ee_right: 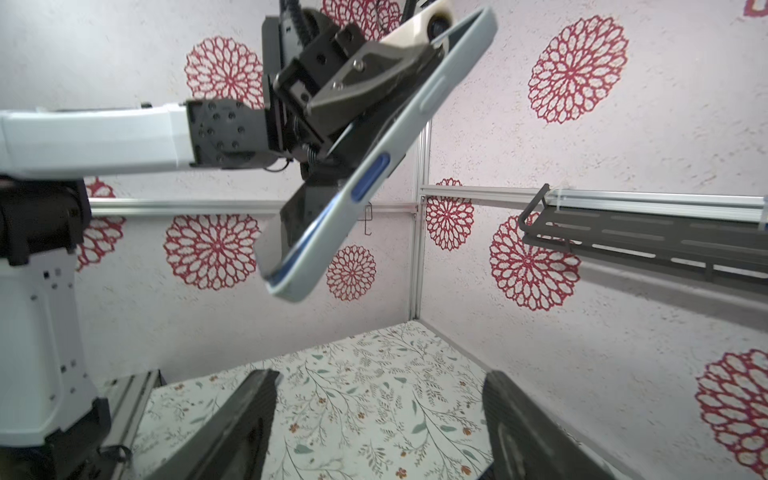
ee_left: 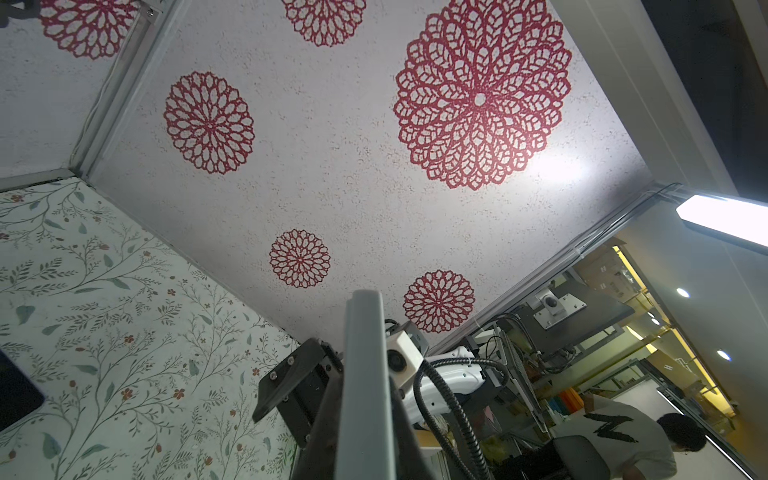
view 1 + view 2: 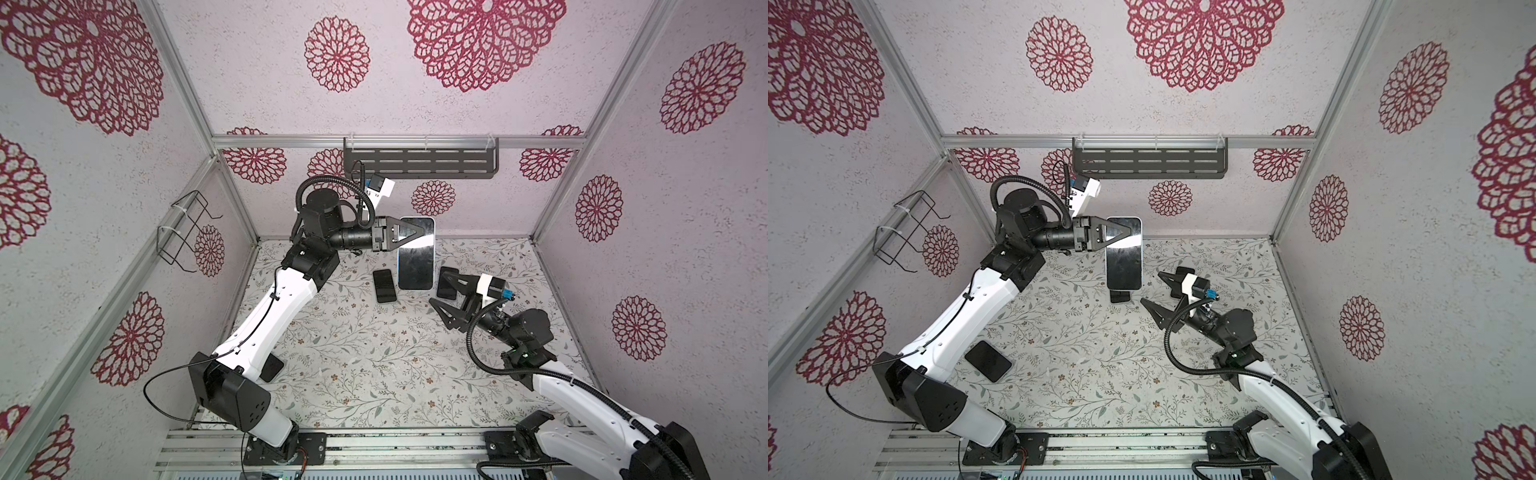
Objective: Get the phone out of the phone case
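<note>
A phone (image 3: 415, 257) with a dark screen sits in a pale grey phone case (image 1: 415, 120) that has a blue side button. It hangs in the air above the back of the table. My left gripper (image 3: 431, 233) is shut on its far end, one finger on the screen and one under the case, as both top views show. In the left wrist view the case edge (image 2: 365, 353) runs between my left gripper (image 2: 365, 415) fingers. A blue phone edge shows at the free lower corner (image 1: 291, 257). My right gripper (image 3: 439, 287) stands open below and right of the phone, empty (image 1: 380, 376).
Small black phones lie on the floral table (image 3: 374, 374): one (image 3: 384, 286) below the held phone, one (image 3: 448, 282) behind my right fingers, one (image 3: 987, 360) by the left arm. A black shelf (image 3: 419, 160) hangs on the back wall, a wire rack (image 3: 187, 232) on the left wall.
</note>
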